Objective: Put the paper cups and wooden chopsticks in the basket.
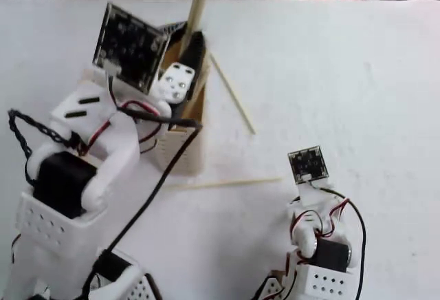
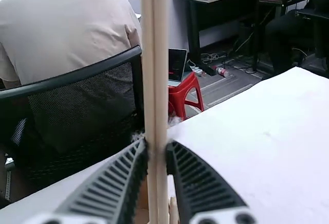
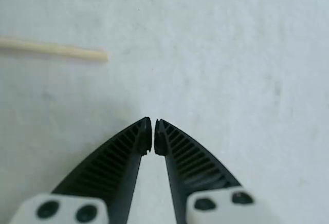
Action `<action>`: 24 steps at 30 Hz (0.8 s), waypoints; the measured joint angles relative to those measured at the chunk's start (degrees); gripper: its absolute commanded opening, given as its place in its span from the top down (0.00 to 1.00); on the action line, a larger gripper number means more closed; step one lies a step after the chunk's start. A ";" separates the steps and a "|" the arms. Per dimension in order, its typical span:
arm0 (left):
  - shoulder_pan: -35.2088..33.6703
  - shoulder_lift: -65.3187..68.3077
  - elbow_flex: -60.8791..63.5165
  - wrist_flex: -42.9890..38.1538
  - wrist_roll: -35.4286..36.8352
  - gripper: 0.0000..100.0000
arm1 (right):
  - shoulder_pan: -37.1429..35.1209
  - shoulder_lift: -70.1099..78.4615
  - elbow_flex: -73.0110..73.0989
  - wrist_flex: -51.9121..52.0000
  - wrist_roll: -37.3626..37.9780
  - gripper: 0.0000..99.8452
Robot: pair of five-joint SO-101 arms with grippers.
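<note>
My left gripper (image 2: 156, 147) is shut on a pair of wooden chopsticks (image 2: 154, 54) that stand upright between its fingers. From the high view the held chopsticks (image 1: 198, 4) rise out of the beige basket (image 1: 184, 150), with the left gripper (image 1: 189, 49) over the basket's opening. Two more chopsticks lie on the white table: a slanted one (image 1: 232, 95) to the right of the basket and a level one (image 1: 227, 183) in front of it. My right gripper (image 3: 152, 131) is shut on nothing, just above the table, a little away from that chopstick's tip (image 3: 56, 49).
The right arm (image 1: 316, 245) sits at the front right of the table. A black cable (image 1: 148, 197) runs from the left arm across the front of the basket. Beyond the table's far edge stand a chair and a red stool (image 2: 182, 93).
</note>
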 measured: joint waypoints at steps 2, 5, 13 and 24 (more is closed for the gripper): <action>0.00 -2.29 5.36 -2.46 -0.44 0.98 | 0.00 0.00 0.00 0.00 0.00 0.98; -1.76 -3.87 12.57 -6.95 -0.62 0.98 | 0.00 0.00 0.00 0.00 0.00 0.98; -4.75 -4.13 21.98 -10.90 -0.62 0.89 | 0.00 0.00 0.00 0.00 0.00 0.98; -5.10 -4.31 22.59 -10.02 -0.62 0.89 | 0.00 0.00 0.00 0.00 0.00 0.98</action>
